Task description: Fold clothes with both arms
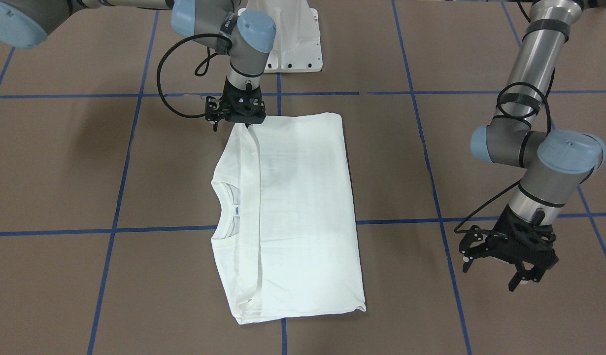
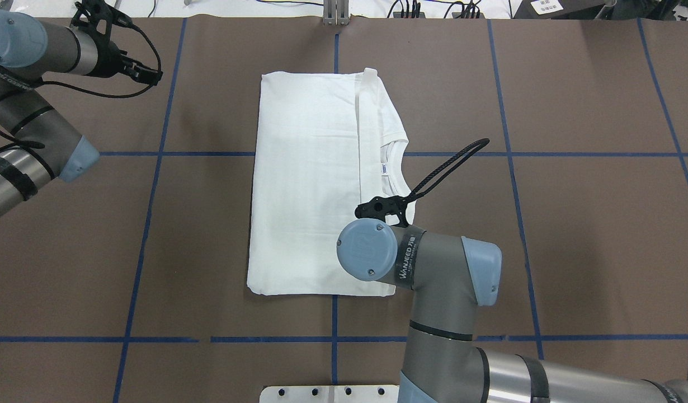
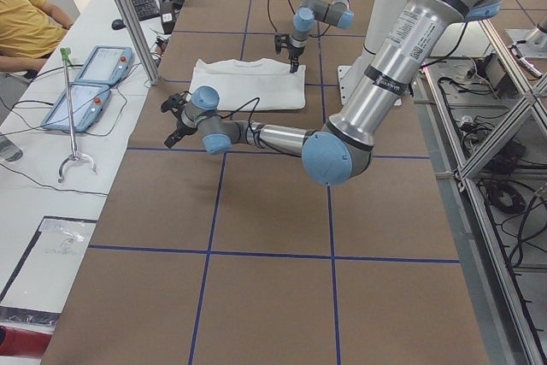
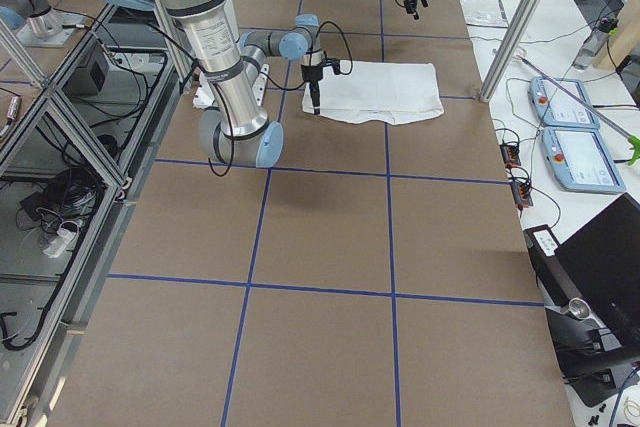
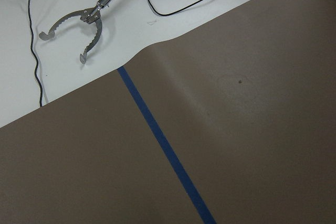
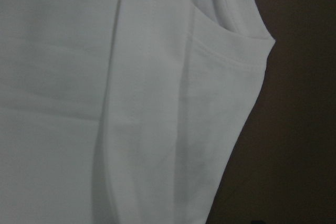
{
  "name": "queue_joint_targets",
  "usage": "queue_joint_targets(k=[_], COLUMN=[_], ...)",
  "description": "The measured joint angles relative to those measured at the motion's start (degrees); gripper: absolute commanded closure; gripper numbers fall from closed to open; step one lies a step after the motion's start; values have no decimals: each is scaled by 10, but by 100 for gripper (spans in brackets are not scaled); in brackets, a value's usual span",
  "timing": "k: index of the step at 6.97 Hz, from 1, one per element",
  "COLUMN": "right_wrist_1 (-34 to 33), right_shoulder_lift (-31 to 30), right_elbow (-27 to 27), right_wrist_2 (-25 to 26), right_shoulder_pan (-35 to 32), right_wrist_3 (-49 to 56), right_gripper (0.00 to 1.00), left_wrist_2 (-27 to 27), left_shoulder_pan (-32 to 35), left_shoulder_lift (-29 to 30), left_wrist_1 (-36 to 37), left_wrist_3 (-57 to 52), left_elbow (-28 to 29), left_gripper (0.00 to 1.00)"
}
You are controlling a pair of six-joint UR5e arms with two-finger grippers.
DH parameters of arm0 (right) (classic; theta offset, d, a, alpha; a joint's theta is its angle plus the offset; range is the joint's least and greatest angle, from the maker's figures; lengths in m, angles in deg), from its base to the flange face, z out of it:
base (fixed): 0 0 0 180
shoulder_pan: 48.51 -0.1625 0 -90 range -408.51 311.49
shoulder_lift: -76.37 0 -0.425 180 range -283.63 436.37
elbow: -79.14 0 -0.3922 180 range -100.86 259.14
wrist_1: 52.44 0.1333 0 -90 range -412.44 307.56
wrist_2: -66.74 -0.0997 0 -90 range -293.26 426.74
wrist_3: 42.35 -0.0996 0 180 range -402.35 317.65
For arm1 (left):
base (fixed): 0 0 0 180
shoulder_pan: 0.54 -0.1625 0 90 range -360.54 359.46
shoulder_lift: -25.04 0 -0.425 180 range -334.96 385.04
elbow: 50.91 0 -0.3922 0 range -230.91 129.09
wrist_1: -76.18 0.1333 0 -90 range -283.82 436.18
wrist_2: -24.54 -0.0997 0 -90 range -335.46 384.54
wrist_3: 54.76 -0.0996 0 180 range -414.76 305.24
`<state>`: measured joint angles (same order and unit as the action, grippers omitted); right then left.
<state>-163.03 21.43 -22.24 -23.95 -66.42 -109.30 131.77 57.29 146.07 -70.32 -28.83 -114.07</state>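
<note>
The white shirt (image 1: 303, 207) lies flat on the bench (image 1: 61, 172) as a long folded rectangle, plain side up. The right hand (image 1: 244, 121) points straight down at the short edge nearest the robot, its tips at the end of the turned-in strip (image 1: 248, 162). The fingers are parted, not pinching cloth. The left hand (image 1: 524, 280) hangs over the bench with its fingers apart, well away from the shirt. The next fold probably needs matching grips. The left hand should come to the opposite short edge, and both hands should catch every layer. They should then lift low and travel together, so the strip beneath the right hand does not slide out.
</note>
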Motion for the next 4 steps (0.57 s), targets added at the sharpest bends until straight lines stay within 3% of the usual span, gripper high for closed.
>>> queue_joint_targets(k=[2,4], right_wrist_1=[-5,7], right_shoulder_lift=[-56,-79], right_elbow=[-51,-78], right_wrist_2=[1,1], right_shoulder_pan=[-6,-11], right_wrist_3=[20,26], right_gripper=[30,30], left_wrist_2=[0,0], left_shoulder_pan=[-1,-1], left_shoulder_lift=[0,0], left_wrist_1=[0,0], left_wrist_3=[0,0], left_elbow=[0,0], left_gripper=[0,0])
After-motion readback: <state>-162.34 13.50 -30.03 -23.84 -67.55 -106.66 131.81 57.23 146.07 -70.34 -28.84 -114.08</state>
